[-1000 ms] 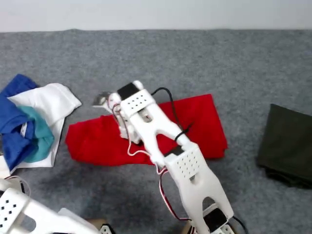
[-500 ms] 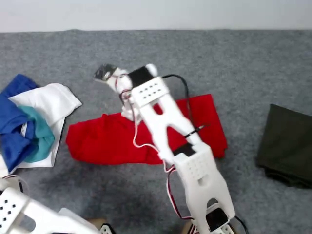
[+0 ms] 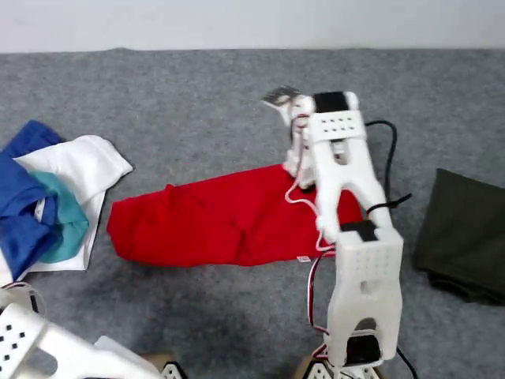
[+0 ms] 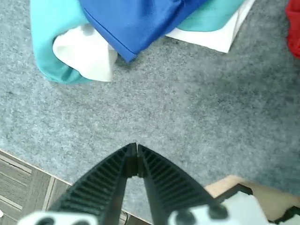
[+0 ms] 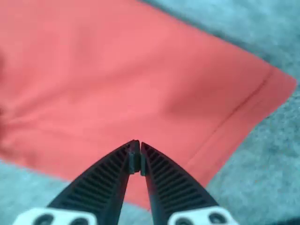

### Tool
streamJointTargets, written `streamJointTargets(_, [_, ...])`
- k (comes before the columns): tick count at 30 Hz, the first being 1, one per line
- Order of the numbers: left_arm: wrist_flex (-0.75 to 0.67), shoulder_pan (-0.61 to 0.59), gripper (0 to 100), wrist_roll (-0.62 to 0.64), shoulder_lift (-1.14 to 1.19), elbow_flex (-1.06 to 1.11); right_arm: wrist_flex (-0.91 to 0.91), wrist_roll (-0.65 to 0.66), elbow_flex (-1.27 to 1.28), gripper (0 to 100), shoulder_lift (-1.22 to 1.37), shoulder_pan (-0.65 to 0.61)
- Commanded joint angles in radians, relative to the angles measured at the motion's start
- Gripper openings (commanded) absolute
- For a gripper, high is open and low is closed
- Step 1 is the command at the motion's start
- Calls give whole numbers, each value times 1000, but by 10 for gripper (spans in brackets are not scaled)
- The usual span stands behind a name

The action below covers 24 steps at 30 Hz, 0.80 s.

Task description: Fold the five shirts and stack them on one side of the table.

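Red cloth is laid across the middle of the grey table (image 3: 237, 95): the red shirt (image 3: 213, 221) is spread as one long band, with soft creases along it and a rounded left end. A stitched hem is seen along one straight edge in the right wrist view. The right arm (image 3: 351, 205) is positioned over the band's right end. The right gripper (image 5: 135, 161) is held above the red cloth with its jaws pressed together on nothing; contact with the cloth cannot be judged. The left gripper (image 4: 136, 161) is likewise pressed together, empty, over bare table. At the left edge, a blue shirt (image 3: 20, 197), a teal shirt (image 3: 63, 217) and a white shirt (image 3: 83, 170) are heaped unfolded. A dark shirt (image 3: 465, 233) is placed folded at the right edge.
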Motion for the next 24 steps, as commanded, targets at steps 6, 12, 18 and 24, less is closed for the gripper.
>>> streamJointTargets(6, [14, 0, 9, -6, -12, -33, -220, 55, -3, 9, 114, 68])
streamJointTargets(12, [9, 0, 9, -6, -12, -28, -363, 94, -3, 9, 127, 47])
streamJointTargets(18, [14, 0, 9, -6, -12, -28, -435, 187, -5, 9, 122, 30])
streamJointTargets(24, [14, 0, 9, -6, -12, -28, -282, 186, -5, 9, 45, 48])
